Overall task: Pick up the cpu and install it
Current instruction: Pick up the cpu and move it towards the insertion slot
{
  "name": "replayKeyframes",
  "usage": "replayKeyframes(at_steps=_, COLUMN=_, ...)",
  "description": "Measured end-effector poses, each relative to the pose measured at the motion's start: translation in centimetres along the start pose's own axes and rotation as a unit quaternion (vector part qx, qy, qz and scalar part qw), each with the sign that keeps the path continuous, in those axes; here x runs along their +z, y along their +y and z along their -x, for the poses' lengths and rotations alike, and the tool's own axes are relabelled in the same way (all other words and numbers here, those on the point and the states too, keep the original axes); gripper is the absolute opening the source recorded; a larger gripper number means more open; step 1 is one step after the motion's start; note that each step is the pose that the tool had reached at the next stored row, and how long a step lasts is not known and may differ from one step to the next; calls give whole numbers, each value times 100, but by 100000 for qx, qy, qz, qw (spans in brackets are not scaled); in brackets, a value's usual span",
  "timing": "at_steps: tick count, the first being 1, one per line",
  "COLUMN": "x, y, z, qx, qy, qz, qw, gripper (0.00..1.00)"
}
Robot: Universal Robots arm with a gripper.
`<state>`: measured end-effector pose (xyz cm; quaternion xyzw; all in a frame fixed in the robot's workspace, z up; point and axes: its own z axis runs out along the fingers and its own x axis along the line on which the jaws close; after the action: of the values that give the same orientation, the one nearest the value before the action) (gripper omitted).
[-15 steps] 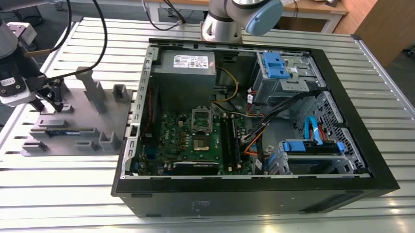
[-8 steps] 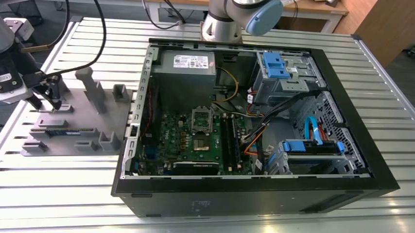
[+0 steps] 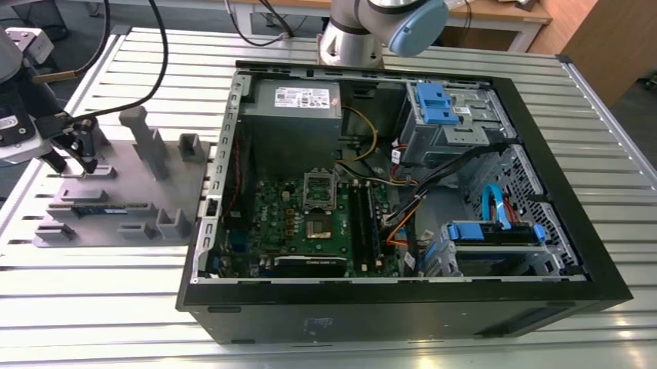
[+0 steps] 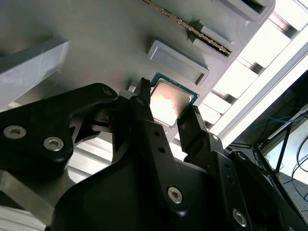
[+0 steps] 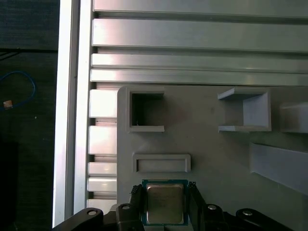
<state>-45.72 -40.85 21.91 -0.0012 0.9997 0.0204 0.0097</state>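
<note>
Black end effector [image 5: 165,188] clamped on square cpu [image 5: 165,204], shiny metal lid, green rim, over matte grey plastic fixture [image 5: 211,149]

The exterior view looks steeply down from high and well back, taking in the slatted table [image 3: 103,307], the open computer case [image 3: 401,315] and, at its left, the grey fixture plate [image 3: 185,184]. Both wrist views sit very close over that plate. The first faces straight down and the second slants past the gripper [image 4: 167,98]. Both share the cpu [image 5: 165,202].
</note>
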Motion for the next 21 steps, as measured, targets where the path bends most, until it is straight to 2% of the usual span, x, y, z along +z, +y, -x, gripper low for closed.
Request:
replayKeyframes(at_steps=4, x=-21, y=1, z=0, qx=4, qy=17, qz=-10, qw=100000, gripper=47)
replayKeyframes(at_steps=9, x=-89, y=4, z=2, qx=0, qy=3, qz=-2, qw=100000, gripper=47)
replayKeyframes(at_steps=21, x=-317, y=13, z=6, qx=1, qy=3, qz=0, qw=100000, gripper=47)
